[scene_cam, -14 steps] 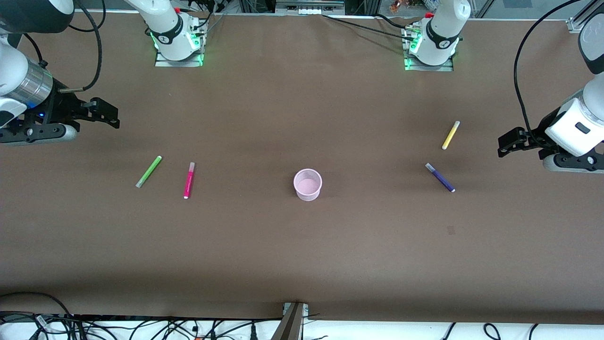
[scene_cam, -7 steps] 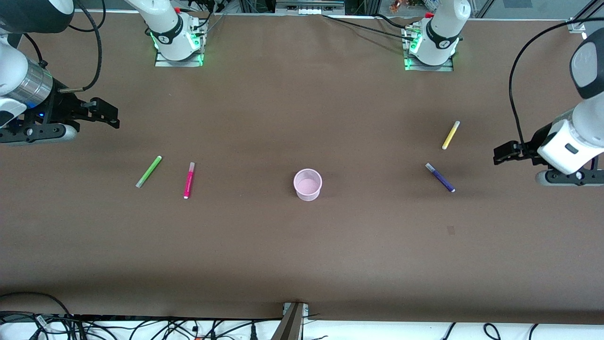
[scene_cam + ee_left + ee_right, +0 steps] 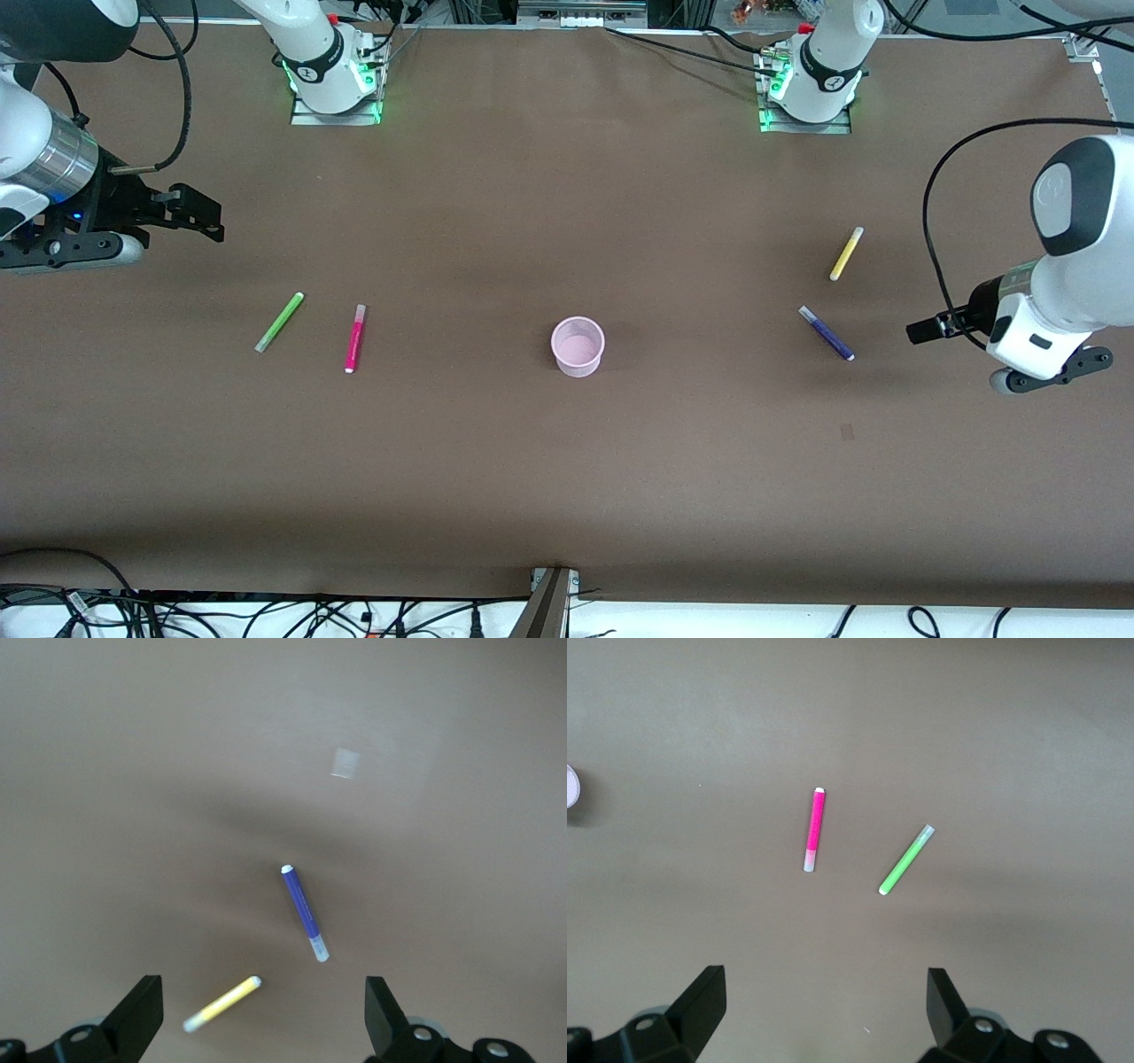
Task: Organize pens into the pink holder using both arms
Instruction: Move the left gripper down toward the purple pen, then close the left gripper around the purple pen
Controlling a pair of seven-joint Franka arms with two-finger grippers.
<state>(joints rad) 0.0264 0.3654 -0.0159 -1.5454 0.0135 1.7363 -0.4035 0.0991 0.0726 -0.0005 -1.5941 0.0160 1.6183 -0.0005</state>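
1. Front view: the pink holder (image 3: 578, 346) stands upright mid-tabletop (image 3: 567, 461). The green pen (image 3: 279, 322) and magenta pen (image 3: 354, 338) lie toward the right arm's end, the yellow pen (image 3: 846, 253) and purple pen (image 3: 827, 333) toward the left arm's end. The right gripper (image 3: 208, 217) and left gripper (image 3: 921, 331) hang over bare tabletop.
2. Left wrist view: fingers (image 3: 137, 1014) spread, empty, above the purple and yellow pens.
3. Right wrist view: fingers (image 3: 700, 997) spread, empty, above the magenta and green pens.

Brown table (image 3: 567, 461) carries four pens (image 3: 354, 338) and pink holder (image 3: 578, 346).
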